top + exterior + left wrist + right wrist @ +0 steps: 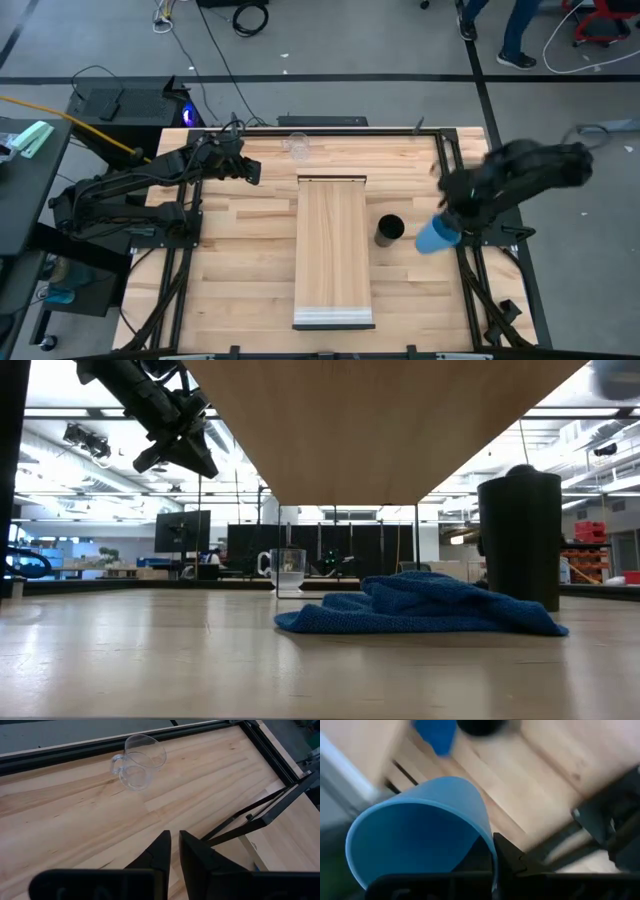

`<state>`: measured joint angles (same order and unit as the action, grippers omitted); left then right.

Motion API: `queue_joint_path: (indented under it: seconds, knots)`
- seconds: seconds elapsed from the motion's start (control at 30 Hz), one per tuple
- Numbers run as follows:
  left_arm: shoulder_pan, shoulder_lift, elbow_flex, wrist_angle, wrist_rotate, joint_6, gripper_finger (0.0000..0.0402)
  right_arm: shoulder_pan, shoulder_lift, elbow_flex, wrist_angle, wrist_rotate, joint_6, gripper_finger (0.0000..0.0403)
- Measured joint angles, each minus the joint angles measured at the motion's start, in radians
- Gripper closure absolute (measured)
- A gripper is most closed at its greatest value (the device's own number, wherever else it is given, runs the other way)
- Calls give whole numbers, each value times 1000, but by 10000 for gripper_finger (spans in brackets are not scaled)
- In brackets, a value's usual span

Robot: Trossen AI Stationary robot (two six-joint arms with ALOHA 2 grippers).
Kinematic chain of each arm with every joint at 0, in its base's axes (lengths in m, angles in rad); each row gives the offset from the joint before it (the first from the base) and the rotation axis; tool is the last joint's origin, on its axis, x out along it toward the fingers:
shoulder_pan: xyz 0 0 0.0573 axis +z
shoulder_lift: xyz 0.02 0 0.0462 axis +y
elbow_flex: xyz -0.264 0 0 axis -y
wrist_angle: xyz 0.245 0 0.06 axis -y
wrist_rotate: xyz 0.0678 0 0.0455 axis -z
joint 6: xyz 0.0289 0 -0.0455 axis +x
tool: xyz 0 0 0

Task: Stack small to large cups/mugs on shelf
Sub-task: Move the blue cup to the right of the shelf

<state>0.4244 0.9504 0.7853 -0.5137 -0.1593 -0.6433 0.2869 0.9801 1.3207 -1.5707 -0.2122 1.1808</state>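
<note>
**Operator:** What does each arm hold, and where does each cup stand?

**Technician:** Check the right gripper [452, 226] first. Its jaws are closed on the rim wall of the blue cup [436, 237], which hangs tilted above the right part of the surface [240, 270], mouth turned toward the wrist camera. The left gripper [255, 172] carries nothing; its jaws stand nearly closed with a narrow gap between them, raised over the far left of the surface.

**Operator:** And the other two cups?

**Technician:** The black cup [389, 230] stands upright on the surface, just beside the right long edge of the shelf [333, 250] and between the shelf and the blue cup. The clear cup [297, 146] stands near the far edge, beyond the shelf's far short end; the left wrist view shows a handle on it. The shelf itself carries no cup.

**Operator:** Which relation governs the coming move?

**Technician:** You judge it from the blue cup. The shelf lies to the left of the right jaws, with the black cup directly in that path. The shelf's long axis runs near to far, so approach across its long edge. The right arm is nearer the black cup; the left arm is nearer the shelf and the clear cup, which lies ahead of its jaws. A blue cloth [420, 606] shows under the shelf in the low view; keep it apart from the cups.
</note>
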Motion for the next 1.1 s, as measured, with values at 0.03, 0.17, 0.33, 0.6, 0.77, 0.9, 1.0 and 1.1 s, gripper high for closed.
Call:
queue_joint_path:
  seconds: [0.03, 0.17, 0.33, 0.6, 0.77, 0.9, 1.0, 1.1]
  knots:
    - [0, 0, 0, 0, 0, 0, 359, 56, 21, -18, -1, 10, 25, 400]
    - [0, 0, 0, 0, 0, 0, 360, 214, 127, -97, 5, 32, 77, 400]
    - [0, 0, 0, 0, 0, 0, 358, 284, 266, -194, 231, 77, 54, 400]
    - [0, 0, 0, -12, 0, 0, 361, 287, 404, -292, 396, 84, 24, 400]
    - [0, 0, 0, -23, 0, 0, 356, 285, 448, -298, 455, 103, -5, 400]
    - [0, 0, 0, -27, 0, 0, 359, 267, 477, -298, 483, 113, -35, 400]
    - [0, 0, 0, -27, 0, 0, 362, 247, 489, -298, 528, 122, -62, 400]
    - [-2, 0, 0, -29, 0, 0, 360, 227, 498, -298, 553, 126, -84, 400]
